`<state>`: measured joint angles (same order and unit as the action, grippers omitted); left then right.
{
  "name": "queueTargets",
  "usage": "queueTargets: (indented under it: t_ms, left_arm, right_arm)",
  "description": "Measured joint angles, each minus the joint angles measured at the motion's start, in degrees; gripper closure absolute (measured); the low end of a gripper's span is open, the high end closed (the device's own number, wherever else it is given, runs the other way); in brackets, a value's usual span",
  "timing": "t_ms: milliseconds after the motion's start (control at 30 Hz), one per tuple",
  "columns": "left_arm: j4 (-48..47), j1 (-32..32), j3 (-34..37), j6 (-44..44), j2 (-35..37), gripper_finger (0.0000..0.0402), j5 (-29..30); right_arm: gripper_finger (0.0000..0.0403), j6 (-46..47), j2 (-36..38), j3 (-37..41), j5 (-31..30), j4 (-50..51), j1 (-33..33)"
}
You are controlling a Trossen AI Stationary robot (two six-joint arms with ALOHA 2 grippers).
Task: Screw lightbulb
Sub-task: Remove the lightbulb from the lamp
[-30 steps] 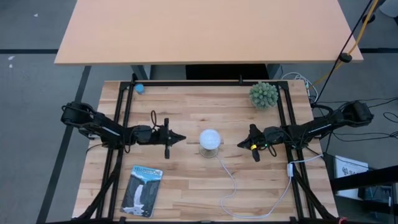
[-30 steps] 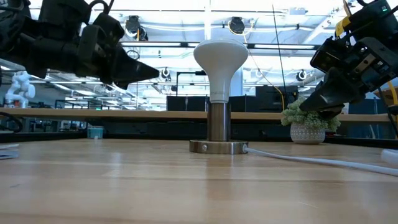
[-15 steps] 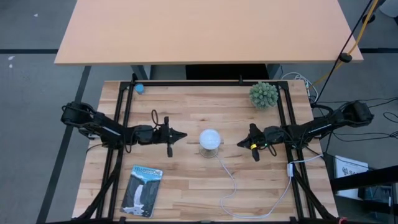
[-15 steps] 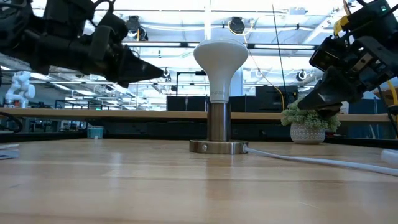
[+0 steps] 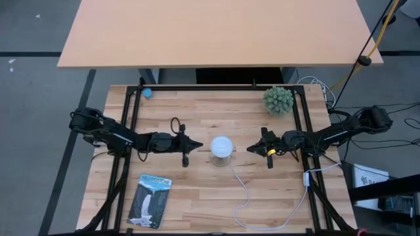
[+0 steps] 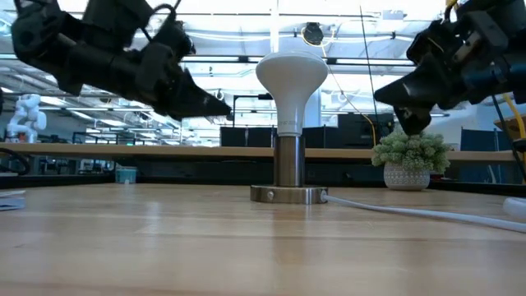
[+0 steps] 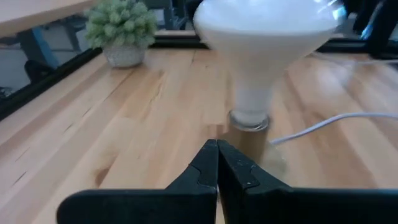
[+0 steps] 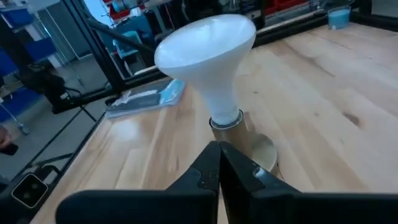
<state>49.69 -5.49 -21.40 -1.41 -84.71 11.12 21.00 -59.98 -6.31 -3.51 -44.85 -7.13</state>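
Observation:
The white lightbulb (image 5: 222,145) stands upright, globe up, its screw base down in the metal socket (image 6: 288,168), which stands on a round base disc (image 6: 289,195) at the table's middle. It also shows in the left wrist view (image 7: 264,43) and the right wrist view (image 8: 208,53). My left gripper (image 5: 199,144) is shut and empty, just left of the bulb, above the table. My right gripper (image 5: 250,149) is shut and empty, just right of the bulb.
A white cord (image 5: 246,190) runs from the socket toward the near right edge. A blue packaging card (image 5: 150,200) lies near left. A small potted plant (image 5: 278,99) stands far right. A small blue thing (image 5: 147,93) lies at the far left.
My left gripper has moved toward the bulb, toward the table's right edge, and tipped its tip downward. My right gripper has moved toward the bulb, toward the left edge, and risen. The bulb has stayed still.

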Motion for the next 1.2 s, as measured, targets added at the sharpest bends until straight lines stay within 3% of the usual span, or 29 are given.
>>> queueTargets:
  t_ms: [167, 433, 567, 667, 800, 1200]
  left_arm:
    - [0.1, 2.6, -4.2, -1.3, -6.1, 0.0401, -0.2]
    - [-0.2, 5.2, -10.3, -1.3, -14.1, 0.0401, -0.6]
    - [0.1, 6.1, -10.8, -1.9, -14.3, 0.0401, -9.2]
    - [0.4, 6.6, -10.8, -1.9, -14.3, 0.0401, -12.6]
    - [0.1, 6.7, -10.8, -2.9, -14.3, 0.0401, -10.0]
    - [4.1, 6.5, -10.8, -2.6, -14.3, 0.0401, -10.1]
  right_arm:
    - [0.0403, 2.6, -8.2, -2.4, 0.0, -2.0, -1.7]
    - [0.0403, -2.2, -25.4, -14.5, -2.3, -2.1, -5.0]
    - [0.0403, -5.0, -30.8, -19.6, -2.8, -2.0, -4.9]
    - [0.0403, -7.3, -32.7, -22.3, -3.1, -2.0, -4.8]
    - [0.0403, -8.3, -33.0, -23.2, -5.6, -0.6, -4.1]
    - [0.0403, -9.7, -32.7, -23.1, -8.6, 0.9, -3.0]
